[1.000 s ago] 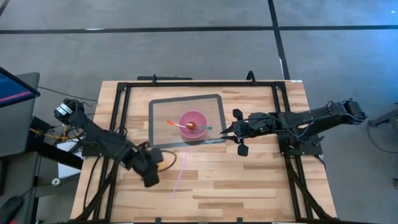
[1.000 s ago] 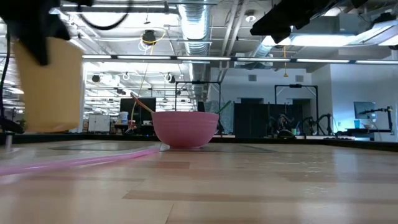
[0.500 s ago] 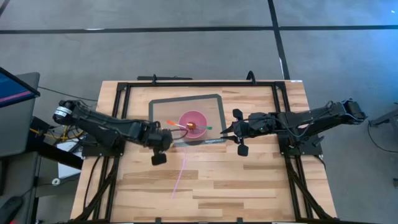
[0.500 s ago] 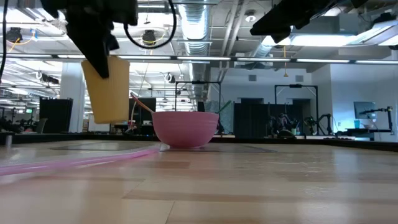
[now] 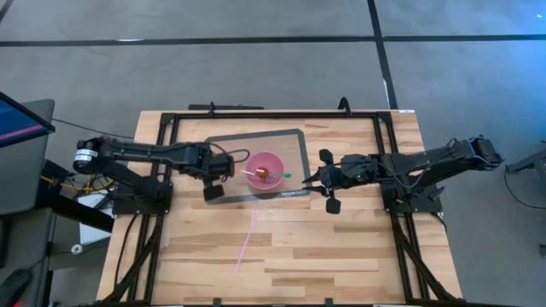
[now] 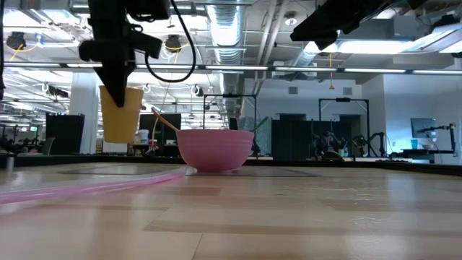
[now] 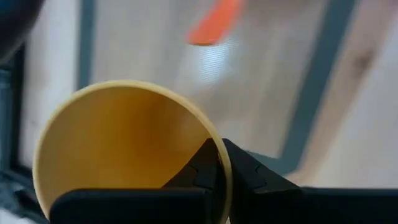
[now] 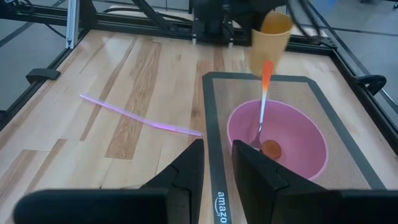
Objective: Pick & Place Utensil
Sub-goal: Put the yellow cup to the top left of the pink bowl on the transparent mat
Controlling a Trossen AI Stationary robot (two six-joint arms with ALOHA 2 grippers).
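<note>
A yellow cup (image 6: 121, 113) hangs in the air in my left gripper (image 6: 119, 68), left of the pink bowl (image 6: 215, 149). The bowl (image 5: 265, 169) stands on a grey mat (image 5: 217, 145) and holds an orange-handled utensil (image 8: 266, 78), whose handle leans on the rim. In the high view, my left gripper (image 5: 217, 175) is at the mat's left edge. My right gripper (image 5: 320, 181) hovers open at the mat's right edge, touching nothing. A pink straw (image 5: 248, 239) lies flat on the wood. My left gripper holds the yellow cup by its rim (image 7: 219, 163), one finger inside the cup and one outside. The fingers come from above, pointing down. The cup is lifted clear of the table and hangs roughly upright below the fingers, mouth up (image 6: 121, 90).
A black frame (image 5: 171, 145) runs along the table's left, right and far sides. The straw (image 8: 140, 114) lies on the near side of the mat. Bare wood (image 5: 341, 256) lies toward the near edge. A green-tipped piece (image 5: 286, 176) sticks out at the bowl's right.
My left gripper has carried the cup from the table's near left toward the far edge, up to the mat's left edge beside the bowl. The cup has stayed lifted and shut in the fingers. The right arm has kept still.
</note>
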